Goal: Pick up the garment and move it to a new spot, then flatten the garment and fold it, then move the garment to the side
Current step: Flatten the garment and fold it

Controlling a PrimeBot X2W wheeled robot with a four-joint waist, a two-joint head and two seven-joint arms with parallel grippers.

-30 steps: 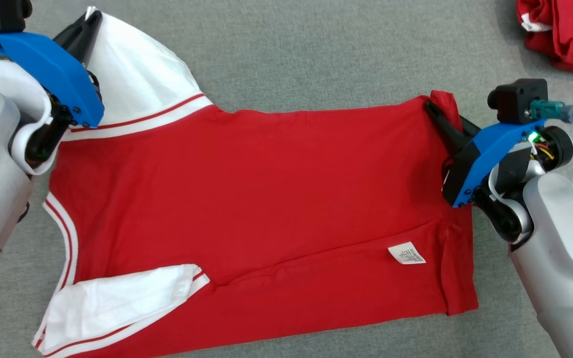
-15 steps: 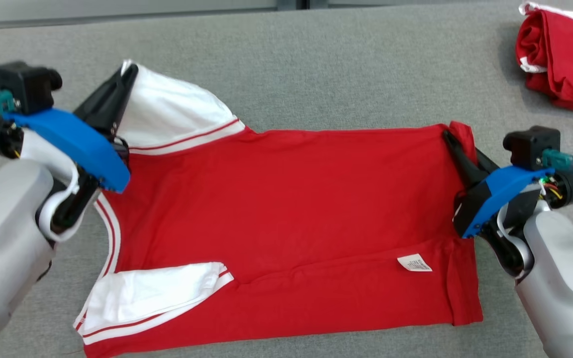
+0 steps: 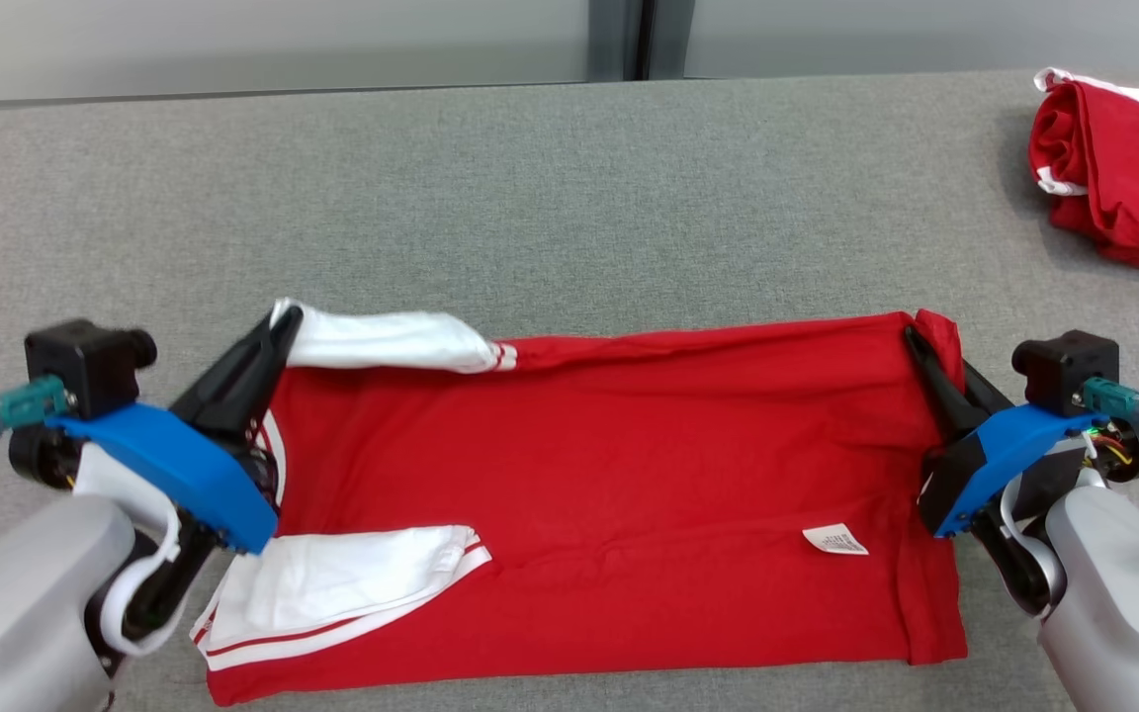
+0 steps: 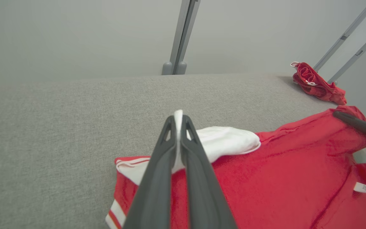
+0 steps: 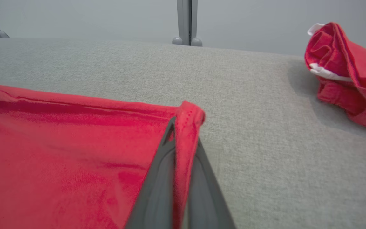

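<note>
The table (image 3: 550,198) takes up less of the head view than a second ago, and its far edge now shows. That is the camera tilting up, not the cloth sliding.

The shirt (image 3: 629,475) lies on the near half of the table, red side up, spread from the table's left to its right. Its real change is along its far edge. A second ago that edge lay flat toward the table's far side. Now it is raised and drawn back toward the table's near edge, so the shirt looks shallower, with a soft ridge along the lifted edge.

The pile (image 3: 1123,188) of red cloth sits at the table's far right corner, well apart from the shirt.

The left gripper (image 3: 283,318), over the table's left side, is clamped on the tip of the far sleeve (image 3: 382,341); its wrist view shows white cloth pinched between the fingers. The right gripper (image 3: 914,341), over the table's right side, is clenched on the red hem corner, with cloth between its fingers too.

The far sleeve was fanned open earlier and has since collapsed into a narrow white roll. The label (image 3: 834,539) stays flat near the table's near right.

The lengthwise fold seems under way, with both corners still to be carried over and laid down evenly.
</note>
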